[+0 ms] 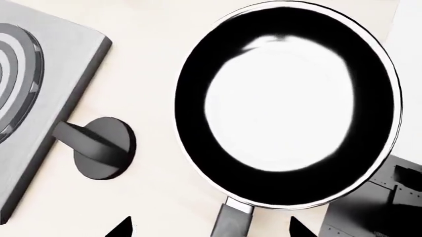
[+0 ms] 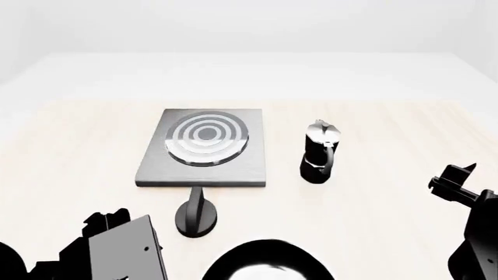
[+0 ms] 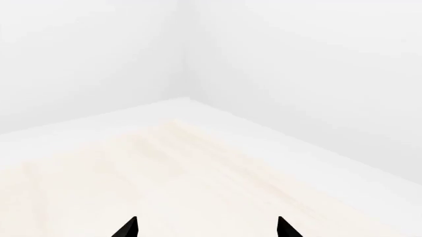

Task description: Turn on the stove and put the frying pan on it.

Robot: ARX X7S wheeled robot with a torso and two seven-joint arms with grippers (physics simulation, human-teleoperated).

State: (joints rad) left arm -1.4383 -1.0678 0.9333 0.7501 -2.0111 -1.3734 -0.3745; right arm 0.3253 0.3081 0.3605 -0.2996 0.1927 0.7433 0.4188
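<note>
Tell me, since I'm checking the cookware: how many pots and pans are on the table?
2: the frying pan at the near table edge, and the moka pot standing right of the stove.

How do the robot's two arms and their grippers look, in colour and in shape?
Both arms are black and blocky. The left arm carries a flat dark grey plate with small holes. The right arm shows angular black brackets. Each wrist view shows two pointed black fingertips set wide apart. No cables, markings or sleeves are visible.
</note>
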